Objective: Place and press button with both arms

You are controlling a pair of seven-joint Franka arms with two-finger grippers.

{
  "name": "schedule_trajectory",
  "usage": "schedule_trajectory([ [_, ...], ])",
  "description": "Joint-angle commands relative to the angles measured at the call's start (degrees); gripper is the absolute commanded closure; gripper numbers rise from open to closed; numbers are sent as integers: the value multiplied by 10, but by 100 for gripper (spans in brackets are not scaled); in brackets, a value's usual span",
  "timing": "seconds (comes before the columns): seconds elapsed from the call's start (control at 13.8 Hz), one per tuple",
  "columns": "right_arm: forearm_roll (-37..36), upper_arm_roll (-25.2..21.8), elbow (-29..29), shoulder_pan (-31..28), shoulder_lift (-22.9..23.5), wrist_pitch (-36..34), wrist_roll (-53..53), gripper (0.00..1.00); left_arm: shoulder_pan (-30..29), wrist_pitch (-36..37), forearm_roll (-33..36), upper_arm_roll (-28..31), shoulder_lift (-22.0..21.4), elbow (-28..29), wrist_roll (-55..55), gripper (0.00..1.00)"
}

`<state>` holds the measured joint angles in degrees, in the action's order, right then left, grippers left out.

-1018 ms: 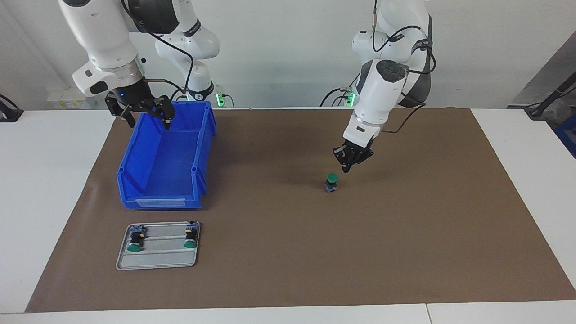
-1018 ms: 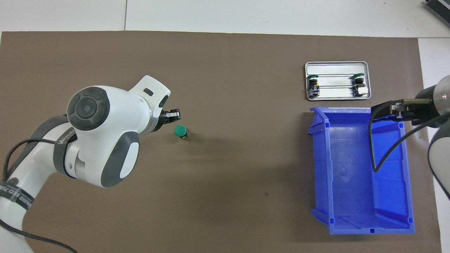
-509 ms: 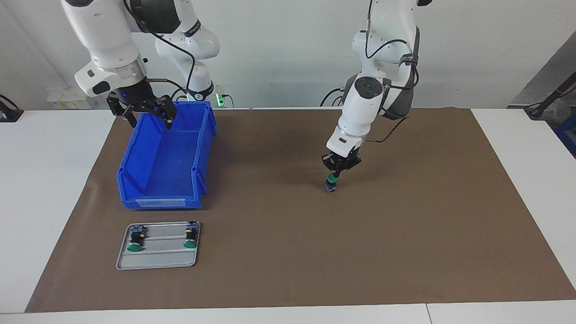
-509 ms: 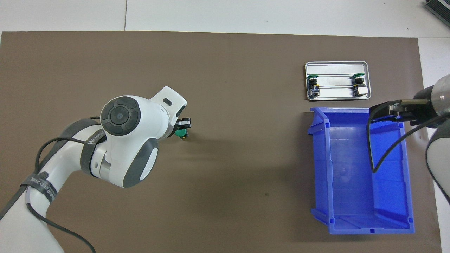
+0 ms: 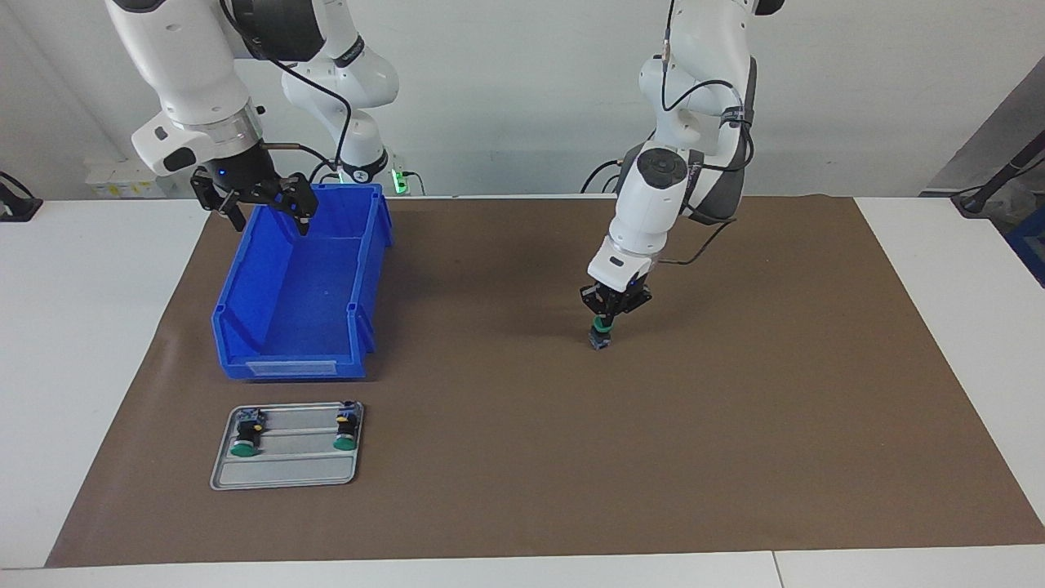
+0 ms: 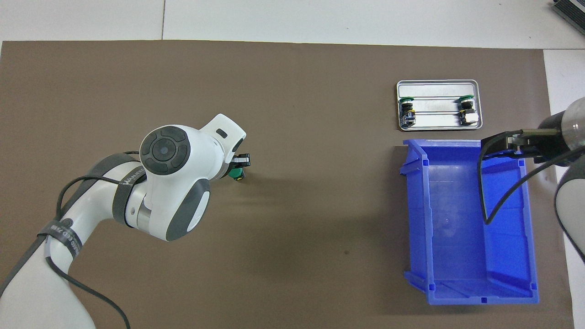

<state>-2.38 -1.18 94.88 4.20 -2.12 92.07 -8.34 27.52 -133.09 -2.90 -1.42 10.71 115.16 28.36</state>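
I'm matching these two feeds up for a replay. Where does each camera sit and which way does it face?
Facing view: high across the table, facing the robots; both arms show, left gripper on the button, right gripper over the blue bin.
Overhead view: above the robots' end, looking down; arms enter from the lower left and the right.
Shared: button, bin, metal tray, brown mat.

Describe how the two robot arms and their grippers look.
Both arms are glossy white jointed shells with dark grey joint caps and loose black cables. The left gripper and right gripper are black, two-fingered linkages. A dark band with white lettering wraps the left arm.
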Motion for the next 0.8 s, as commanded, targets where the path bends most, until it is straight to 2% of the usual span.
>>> schedule_trajectory([
  [0.0, 12, -3, 3, 4, -5, -5, -9, 0, 13, -21, 14, 8, 2, 18, 14, 100],
  [0.51, 12, -1, 3, 5, -5, 0, -11, 0, 13, -56, 25, 9, 21, 43, 14, 100],
  [0.73, 12, -1, 2, 7, -5, 0, -9, 0, 13, -44, 25, 11, 21, 37, 13, 100],
])
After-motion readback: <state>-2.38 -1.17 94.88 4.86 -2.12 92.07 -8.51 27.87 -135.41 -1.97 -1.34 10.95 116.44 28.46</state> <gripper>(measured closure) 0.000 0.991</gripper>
